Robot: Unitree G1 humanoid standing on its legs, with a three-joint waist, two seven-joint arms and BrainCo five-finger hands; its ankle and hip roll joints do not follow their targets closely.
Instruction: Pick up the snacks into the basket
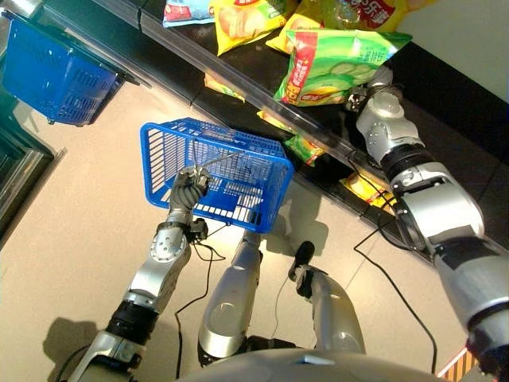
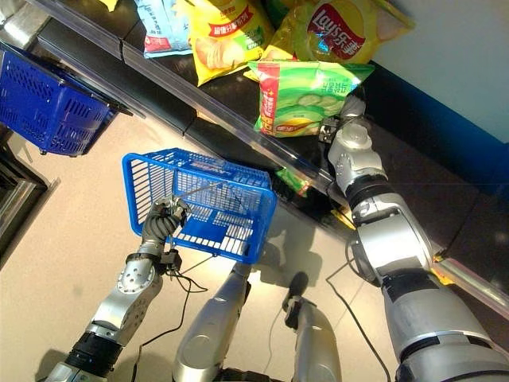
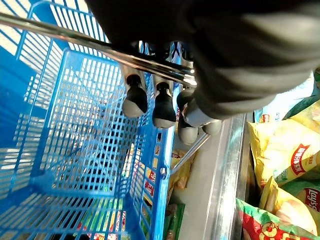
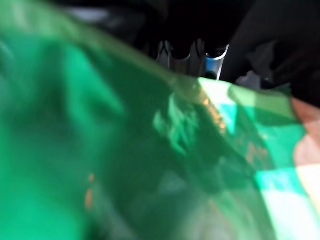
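Step in hand looks like the carry: right hand (image 1: 370, 94) has a green chip bag (image 1: 334, 64) off the shelf, gripped at its lower edge w/ fingers closed on the foil; the right wrist view is nearly all green bag w/ fingertips (image 4: 192, 56) pressed on it. Bag is still over the shelf, behind the rail (image 1: 262, 91), up and to the right of the blue basket (image 1: 231, 171), not over it yet. Left hand (image 2: 163, 221) is curled round the basket's wire handle (image 3: 100, 47), fingers wrapped over the metal bar, holding the basket tilted beside the shelf. Basket seems empty, though its mesh makes that hard to tell. Next move prob. needs the bag swung across and down over the basket's open top before letting go, or the basket brought under it. Shelf is dark w/ more yellow chip bags (image 2: 227, 36) up top and others on the lower tier; floor (image 1: 71, 215) is pale beige tile. A second, darker blue basket (image 1: 56, 72) sits off to the far left.
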